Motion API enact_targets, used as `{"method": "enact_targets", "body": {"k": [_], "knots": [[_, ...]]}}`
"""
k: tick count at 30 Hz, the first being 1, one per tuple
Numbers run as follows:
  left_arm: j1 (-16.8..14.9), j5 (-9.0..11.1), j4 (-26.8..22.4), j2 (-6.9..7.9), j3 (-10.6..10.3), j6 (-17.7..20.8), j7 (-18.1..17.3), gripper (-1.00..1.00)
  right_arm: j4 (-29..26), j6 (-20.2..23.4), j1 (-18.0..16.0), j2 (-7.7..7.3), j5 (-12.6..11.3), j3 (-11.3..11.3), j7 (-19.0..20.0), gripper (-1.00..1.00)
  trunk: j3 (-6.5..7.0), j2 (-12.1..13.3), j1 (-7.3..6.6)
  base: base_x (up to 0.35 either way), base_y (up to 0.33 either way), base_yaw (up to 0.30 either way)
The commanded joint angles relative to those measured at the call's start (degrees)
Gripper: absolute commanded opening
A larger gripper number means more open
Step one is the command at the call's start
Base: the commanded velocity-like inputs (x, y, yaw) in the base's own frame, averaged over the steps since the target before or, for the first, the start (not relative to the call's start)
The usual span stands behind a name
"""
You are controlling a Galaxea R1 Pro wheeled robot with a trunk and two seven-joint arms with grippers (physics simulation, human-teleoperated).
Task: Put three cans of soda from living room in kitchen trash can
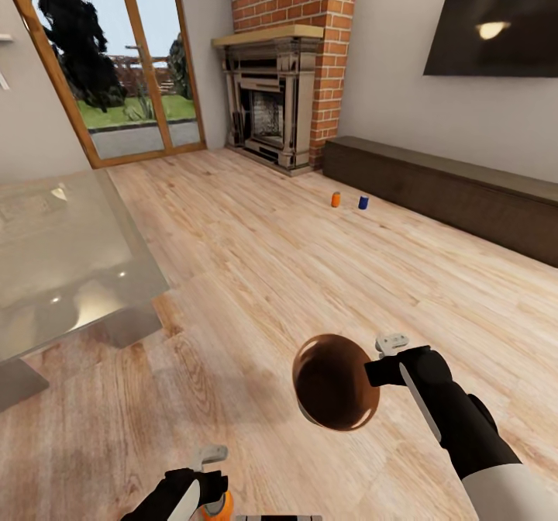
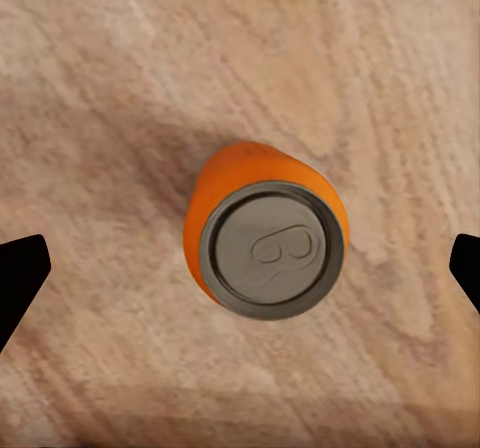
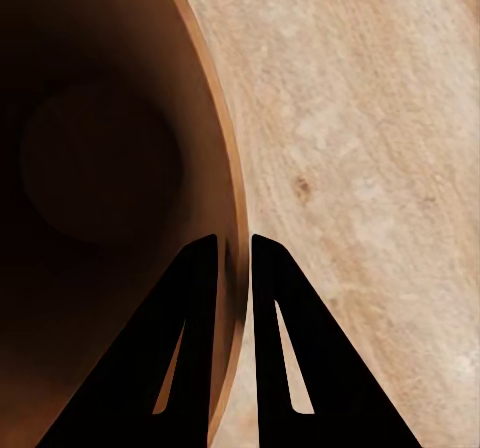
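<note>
Now the left gripper (image 2: 240, 268), its fingers spread wide, hangs straight above an upright orange can (image 2: 265, 233) (grey top up); the right gripper (image 3: 233, 248) pinches the bin's rim (image 3: 225, 168).

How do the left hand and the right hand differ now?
The left hand is open, its fingers wide on either side of an orange can standing on the floor; the right hand is shut on the rim of the bin, carrying it above the floor. Both point downward.
</note>
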Motion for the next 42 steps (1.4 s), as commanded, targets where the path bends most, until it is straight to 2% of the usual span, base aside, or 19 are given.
{"method": "enact_targets", "body": {"k": [1,11,20,42], "knots": [[0.0,0.0,0.0,0.00,0.0,0.0,0.0,1.00,0.0,0.1,0.0,0.00,-1.2,0.0,0.3,-1.00,-0.04,0.0,-0.01,0.000,0.000,0.000],[0.0,0.1,0.0,-0.01,0.0,-0.2,-0.1,1.00,0.0,0.1,0.0,-0.02,-1.2,0.0,0.3,-1.00,-2.28,-4.0,2.19,0.000,0.000,0.000],[0.1,0.1,0.1,-0.09,0.1,-2.4,-0.1,1.00,0.0,0.1,0.0,-0.08,-1.2,0.0,0.3,-1.00,-2.67,-4.0,2.19,0.000,0.000,0.000],[0.1,0.0,0.2,-0.48,0.1,-2.9,-0.1,1.00,0.0,0.1,0.0,-0.12,-1.2,0.0,0.3,-1.00,-3.65,-4.0,2.19,0.000,0.000,0.000]]}}
